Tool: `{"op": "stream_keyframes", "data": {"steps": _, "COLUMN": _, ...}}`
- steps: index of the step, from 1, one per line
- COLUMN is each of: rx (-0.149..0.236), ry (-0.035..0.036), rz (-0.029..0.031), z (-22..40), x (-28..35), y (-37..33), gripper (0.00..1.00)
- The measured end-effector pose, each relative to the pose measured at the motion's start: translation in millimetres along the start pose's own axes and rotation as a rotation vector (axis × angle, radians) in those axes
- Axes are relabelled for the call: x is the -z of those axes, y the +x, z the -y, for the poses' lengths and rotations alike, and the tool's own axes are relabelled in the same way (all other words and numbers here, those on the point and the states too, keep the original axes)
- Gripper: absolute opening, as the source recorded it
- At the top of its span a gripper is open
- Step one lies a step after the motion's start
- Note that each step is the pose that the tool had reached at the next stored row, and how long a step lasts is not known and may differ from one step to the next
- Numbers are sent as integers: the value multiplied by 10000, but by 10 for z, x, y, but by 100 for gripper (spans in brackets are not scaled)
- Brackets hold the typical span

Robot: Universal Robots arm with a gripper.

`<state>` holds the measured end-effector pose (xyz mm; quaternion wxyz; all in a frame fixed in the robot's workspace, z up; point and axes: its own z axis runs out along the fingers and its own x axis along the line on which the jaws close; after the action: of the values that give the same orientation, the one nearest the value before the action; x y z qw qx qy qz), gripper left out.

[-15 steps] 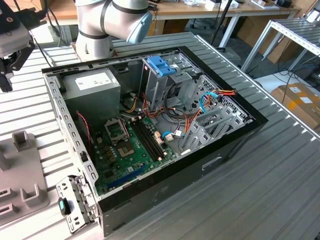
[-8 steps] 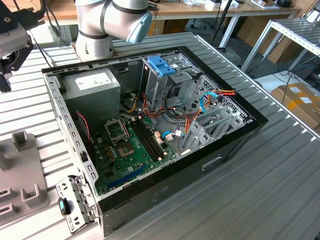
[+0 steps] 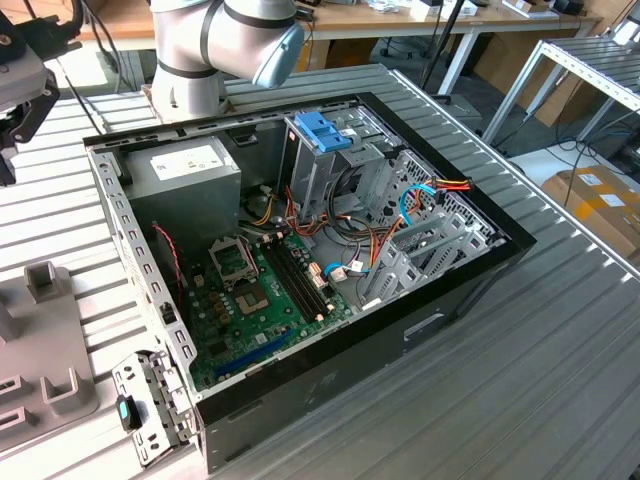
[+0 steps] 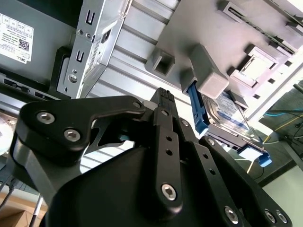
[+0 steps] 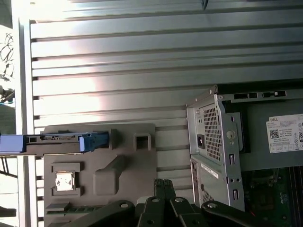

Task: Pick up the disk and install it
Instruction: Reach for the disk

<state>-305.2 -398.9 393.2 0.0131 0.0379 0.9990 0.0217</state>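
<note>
Matt black hand (image 5: 164, 183), ribbed metal table (image 5: 118, 56)

Ribbed metal table (image 3: 520, 385); wooden desks (image 3: 375, 18) behind (cardboard box (image 3: 600, 195) on floor).

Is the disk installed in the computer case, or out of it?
Out: the disk sits in the grey holder on the table, beside the computer case, not inside it.

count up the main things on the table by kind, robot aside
disk: 1
grey holder: 1
computer case: 1
total: 3
</note>
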Motion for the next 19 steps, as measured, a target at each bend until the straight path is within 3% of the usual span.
{"op": "stream_keyframes", "data": {"steps": 19, "rx": 0, "ry": 0, "rz": 0, "z": 4, "x": 1, "y": 56, "gripper": 11}}
